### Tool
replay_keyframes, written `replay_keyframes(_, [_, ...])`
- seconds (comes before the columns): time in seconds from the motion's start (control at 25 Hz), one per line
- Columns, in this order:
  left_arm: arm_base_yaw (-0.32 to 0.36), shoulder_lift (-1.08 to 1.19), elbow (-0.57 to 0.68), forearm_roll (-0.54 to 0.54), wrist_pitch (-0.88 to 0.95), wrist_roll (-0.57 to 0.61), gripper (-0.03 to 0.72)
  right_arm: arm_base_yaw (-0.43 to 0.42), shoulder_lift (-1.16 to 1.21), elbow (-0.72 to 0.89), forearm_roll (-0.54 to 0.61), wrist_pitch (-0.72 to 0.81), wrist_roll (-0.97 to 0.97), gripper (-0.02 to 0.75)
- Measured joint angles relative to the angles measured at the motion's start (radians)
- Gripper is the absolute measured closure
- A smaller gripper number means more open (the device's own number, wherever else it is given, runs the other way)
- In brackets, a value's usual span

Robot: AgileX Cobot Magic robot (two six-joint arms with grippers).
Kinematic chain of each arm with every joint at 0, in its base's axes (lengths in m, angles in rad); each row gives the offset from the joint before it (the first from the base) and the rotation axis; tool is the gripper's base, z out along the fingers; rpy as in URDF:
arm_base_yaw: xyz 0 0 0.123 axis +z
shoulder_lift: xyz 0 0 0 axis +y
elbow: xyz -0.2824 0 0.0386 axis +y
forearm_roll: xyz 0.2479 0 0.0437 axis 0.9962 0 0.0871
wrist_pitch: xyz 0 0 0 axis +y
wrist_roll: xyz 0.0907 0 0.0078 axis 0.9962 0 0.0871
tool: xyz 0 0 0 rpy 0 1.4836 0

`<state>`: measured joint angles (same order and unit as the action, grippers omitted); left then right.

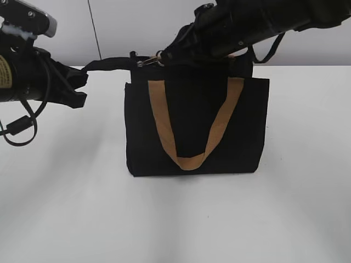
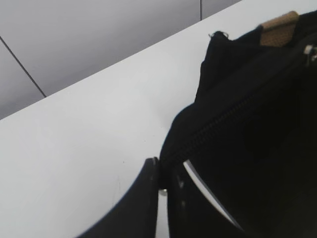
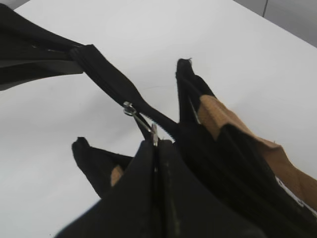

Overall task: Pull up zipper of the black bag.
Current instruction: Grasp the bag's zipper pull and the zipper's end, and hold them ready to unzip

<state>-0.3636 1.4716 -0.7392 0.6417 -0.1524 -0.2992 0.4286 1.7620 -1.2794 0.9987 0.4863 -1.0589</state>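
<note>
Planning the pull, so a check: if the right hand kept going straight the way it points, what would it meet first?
Likely the bag: the right hand, shut on the zipper, points at a slant down toward it. Depth is unclear.

You get bright, even light, faint shadows round the black bag [image 1: 197,126] (its fabric swallows detail), wrist views slightly soft.

Both arms are finished in matte black. On the left arm [image 1: 24,76] a yellow label, a looped black cable and a silver-grey housing on top are seen. The right arm [image 1: 258,27] is draped with black cable. Black, flat fingers [image 3: 148,198] are fitted to both grippers.
</note>
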Motion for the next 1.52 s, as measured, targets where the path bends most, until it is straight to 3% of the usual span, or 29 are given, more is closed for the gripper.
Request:
replay_keyframes(0.8, [-0.002,0.000,0.000,0.000,0.026,0.000,0.680,-0.229,0.000,0.000,0.000,0.290,0.053,0.738])
replay_keyframes(1.52, [-0.002,0.000,0.000,0.000,0.031,0.000,0.683,-0.425,0.000,0.000,-0.002,0.409,0.066,0.738])
